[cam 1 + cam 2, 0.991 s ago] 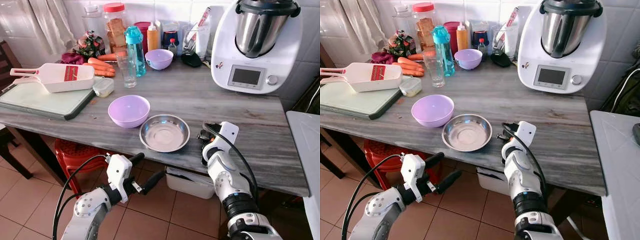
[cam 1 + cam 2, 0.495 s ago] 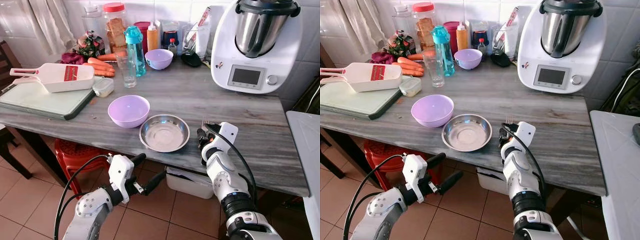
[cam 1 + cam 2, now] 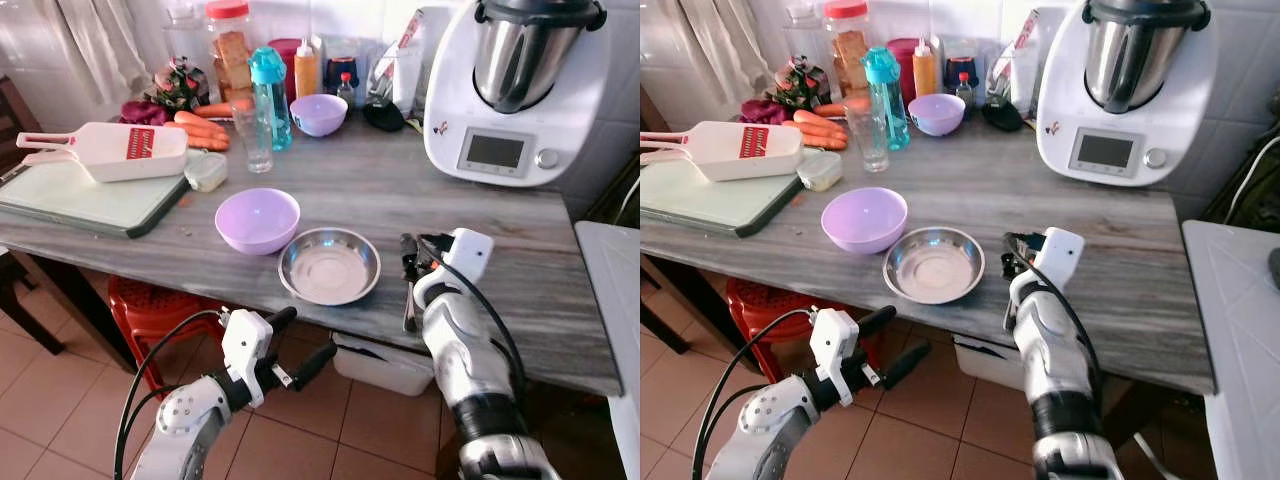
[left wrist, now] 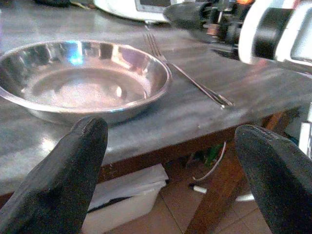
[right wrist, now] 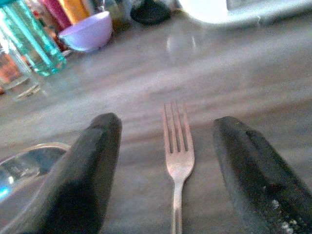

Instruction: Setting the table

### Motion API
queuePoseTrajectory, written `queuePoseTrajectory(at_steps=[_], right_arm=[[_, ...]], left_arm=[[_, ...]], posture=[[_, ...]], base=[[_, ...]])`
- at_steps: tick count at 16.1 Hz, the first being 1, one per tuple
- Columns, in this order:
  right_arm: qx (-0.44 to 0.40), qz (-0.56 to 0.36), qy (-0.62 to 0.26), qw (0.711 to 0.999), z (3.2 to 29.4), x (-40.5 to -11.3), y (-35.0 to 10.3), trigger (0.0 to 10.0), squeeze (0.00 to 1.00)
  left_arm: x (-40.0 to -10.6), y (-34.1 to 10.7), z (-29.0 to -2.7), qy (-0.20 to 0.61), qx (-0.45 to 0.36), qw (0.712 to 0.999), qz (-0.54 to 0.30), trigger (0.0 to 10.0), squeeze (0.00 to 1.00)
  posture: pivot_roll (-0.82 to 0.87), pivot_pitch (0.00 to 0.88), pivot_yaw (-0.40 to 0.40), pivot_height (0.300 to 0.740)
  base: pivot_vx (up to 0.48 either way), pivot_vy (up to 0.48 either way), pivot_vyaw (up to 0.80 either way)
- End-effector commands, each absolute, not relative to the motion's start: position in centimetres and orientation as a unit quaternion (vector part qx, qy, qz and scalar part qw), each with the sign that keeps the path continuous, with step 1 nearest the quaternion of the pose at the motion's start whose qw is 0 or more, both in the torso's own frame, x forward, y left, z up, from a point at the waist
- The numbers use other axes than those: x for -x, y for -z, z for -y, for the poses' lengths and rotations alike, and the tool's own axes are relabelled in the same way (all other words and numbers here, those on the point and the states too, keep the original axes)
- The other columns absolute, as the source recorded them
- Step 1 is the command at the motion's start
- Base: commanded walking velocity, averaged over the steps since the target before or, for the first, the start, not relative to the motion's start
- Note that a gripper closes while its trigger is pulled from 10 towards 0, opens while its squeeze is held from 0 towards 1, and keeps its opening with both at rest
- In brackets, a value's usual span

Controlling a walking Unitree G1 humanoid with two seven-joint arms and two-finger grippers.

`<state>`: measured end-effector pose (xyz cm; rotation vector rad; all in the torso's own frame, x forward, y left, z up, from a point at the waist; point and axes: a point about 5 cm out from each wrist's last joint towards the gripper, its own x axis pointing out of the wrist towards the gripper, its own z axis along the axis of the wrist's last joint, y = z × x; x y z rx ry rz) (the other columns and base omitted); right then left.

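- A fork [image 5: 177, 161] is lying flat on the grey counter [image 3: 520, 250], just right of the steel bowl [image 3: 329, 266].
- The right gripper [image 5: 168, 170] is hovering wide open over it, gripping nothing.
- The left gripper [image 3: 290, 345] is hanging open and empty just in front of the counter edge.

Shiny metal fork [image 5: 177, 161] – marble-look counter [image 3: 520, 250]

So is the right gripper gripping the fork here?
No, the fork lies flat on the counter between the right gripper's open fingers, untouched.
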<state>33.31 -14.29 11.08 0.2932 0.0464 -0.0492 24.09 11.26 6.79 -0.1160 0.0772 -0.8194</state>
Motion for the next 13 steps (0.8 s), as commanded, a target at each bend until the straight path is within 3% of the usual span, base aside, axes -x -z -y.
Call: queuePoseTrajectory(at_steps=[1,4,7,10,13], right_arm=[[-0.129,0.009,0.021,0.991,14.4,-32.8,-12.4,10.0,1.00],[-0.106,0.021,0.029,0.994,15.1,-31.5,-12.6,10.0,1.00],[-0.075,0.032,0.064,0.995,17.2,-29.1,-12.7,10.0,1.00],[-0.045,0.029,0.084,0.995,18.8,-26.7,-12.1,10.0,1.00],[-0.036,0.024,0.088,0.995,19.1,-25.5,-11.8,10.0,1.00]], left_arm=[[-24.5,-7.6,-11.1,0.397,0.049,0.916,-0.023,10.0,0.00],[-25.3,-8.1,-11.4,0.367,0.052,0.929,-0.008,10.0,0.00],[-26.4,-9.1,-13.1,0.274,0.071,0.959,0.023,10.0,0.00],[-26.9,-9.2,-13.5,0.223,0.074,0.972,0.020,10.0,0.00],[-27.5,-9.1,-13.9,0.178,0.035,0.983,0.009,10.0,0.00]], posture=[[0.09,0.000,0.020,0.740],[0.07,0.000,0.023,0.740],[0.07,0.000,0.029,0.740],[0.06,0.000,0.034,0.740],[0.05,0.000,0.041,0.740]], base=[[0.000,0.000,0.00],[0.000,0.000,0.00],[0.000,0.000,0.00],[0.000,0.000,0.00],[0.000,0.000,0.00]])
